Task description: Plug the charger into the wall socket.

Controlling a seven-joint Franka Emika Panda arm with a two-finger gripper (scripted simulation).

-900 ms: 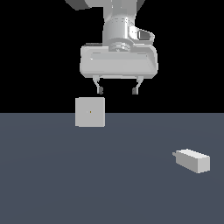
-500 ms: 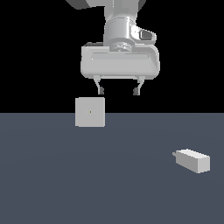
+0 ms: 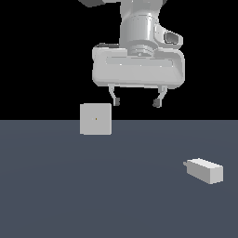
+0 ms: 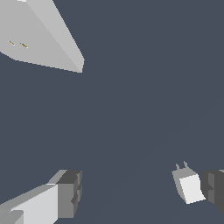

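Charger (image 3: 205, 170), a small pale block with a stubby prong end pointing toward the exterior view's left, lies on the dark grey tabletop (image 3: 116, 195) at the exterior view's right, well apart from the wall socket (image 3: 95, 119). That socket, a larger upright pale square with a tiny dark dot at its face centre, stands toward the exterior view's left. Above and between them hangs the gripper (image 3: 136, 101), its fingers (image 3: 115, 98) spread wide and holding nothing; the wrist view shows the charger (image 4: 188, 184) just beside one finger.
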